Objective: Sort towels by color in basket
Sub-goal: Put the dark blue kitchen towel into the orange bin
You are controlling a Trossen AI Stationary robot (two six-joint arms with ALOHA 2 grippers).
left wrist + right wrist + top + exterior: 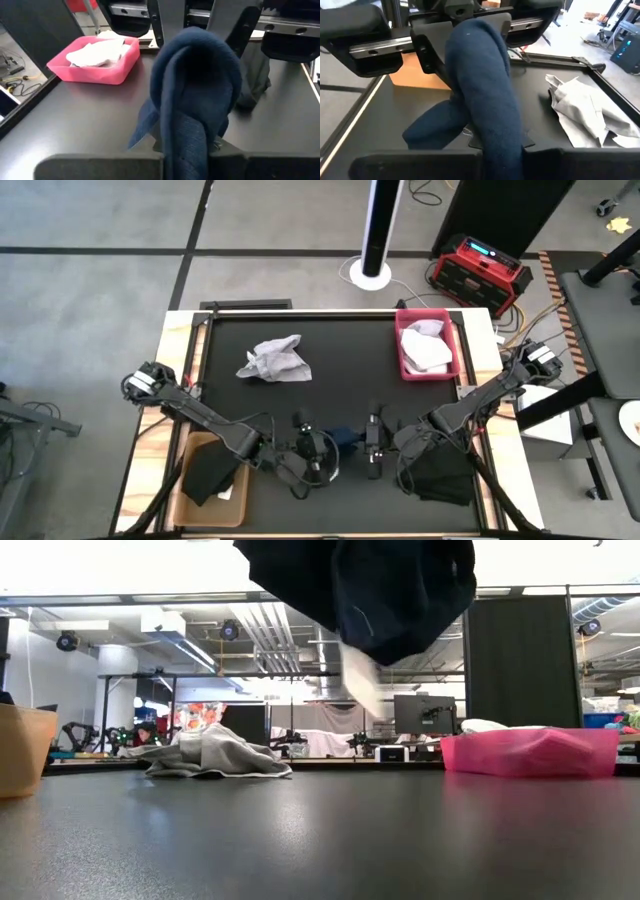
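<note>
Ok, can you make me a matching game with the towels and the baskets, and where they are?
Things:
1. navy towel
2. grey towel
3. white towels
4. black towel

Places:
A. in the pink basket
B. in the tan basket
C. loose on the table
D. held between both end effectors

Pairs: 1-D, 2-C, 3-A, 4-B

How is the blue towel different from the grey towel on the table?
The blue towel is dark navy; the grey towel is pale. The blue towel hangs between the left gripper and right gripper; the grey towel lies crumpled, untouched. Both are soft cloth.
</note>
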